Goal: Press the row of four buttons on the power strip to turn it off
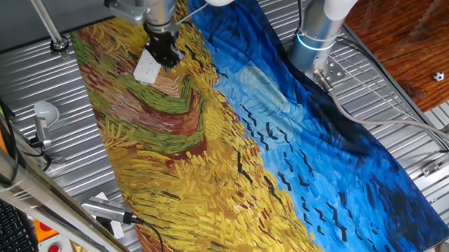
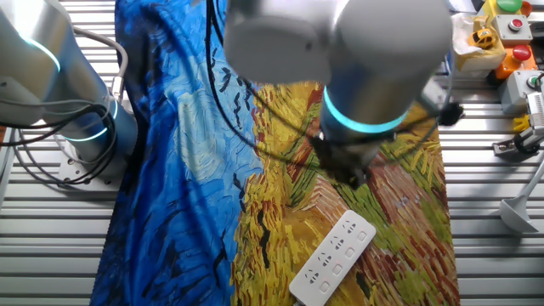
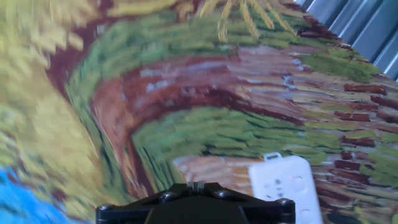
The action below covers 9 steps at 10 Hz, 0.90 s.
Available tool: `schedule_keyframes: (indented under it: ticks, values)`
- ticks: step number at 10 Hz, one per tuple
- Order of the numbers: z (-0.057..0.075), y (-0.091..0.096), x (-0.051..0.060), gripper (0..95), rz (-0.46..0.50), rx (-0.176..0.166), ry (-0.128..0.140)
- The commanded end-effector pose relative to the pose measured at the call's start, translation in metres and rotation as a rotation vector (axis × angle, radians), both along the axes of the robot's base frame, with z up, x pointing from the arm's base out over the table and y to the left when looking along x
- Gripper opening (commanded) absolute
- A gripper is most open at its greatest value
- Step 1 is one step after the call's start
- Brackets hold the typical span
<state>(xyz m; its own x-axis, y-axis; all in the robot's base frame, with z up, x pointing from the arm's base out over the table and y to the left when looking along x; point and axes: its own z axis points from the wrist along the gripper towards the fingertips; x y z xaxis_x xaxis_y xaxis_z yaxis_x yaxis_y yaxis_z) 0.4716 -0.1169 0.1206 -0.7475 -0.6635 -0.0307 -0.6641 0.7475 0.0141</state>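
The power strip (image 1: 146,67) is a flat white bar lying on the painted cloth (image 1: 231,156), in its yellow and brown part. My gripper (image 1: 166,58) hangs just beside its right end, a little above the cloth. From the other fixed view the power strip (image 2: 333,257) lies diagonally in front of my arm, whose wrist hides most of the gripper (image 2: 353,177). The hand view has one end of the power strip (image 3: 285,188) at the lower right, beside the gripper (image 3: 198,185). There the two fingertips sit pressed together with nothing between them.
A second arm's base (image 1: 317,33) stands at the cloth's far edge. A white-and-grey gadget with a black cable (image 1: 105,210) and a white lamp-like stand (image 1: 45,116) sit on the ribbed metal table at the left. Button boxes (image 2: 510,38) stand beyond the cloth's corner.
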Motion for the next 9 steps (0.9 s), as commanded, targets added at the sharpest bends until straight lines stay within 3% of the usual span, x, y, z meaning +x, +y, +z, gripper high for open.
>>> schedule_keyframes:
  ticks: [1,2,4,5,9]
  values:
    - [-0.0018,-0.0131,-0.0051,0.0,0.062,-0.013,-0.001]
    - [-0.0017,-0.0131,-0.0052,0.0,0.073,-0.014,0.006]
    - [-0.0017,-0.0131,-0.0052,0.0,0.069,0.003,0.056]
    - [-0.0017,-0.0131,-0.0052,0.0,0.052,-0.001,0.068]
    - [-0.0037,-0.0075,-0.0045,0.0,-0.011,-0.006,0.059]
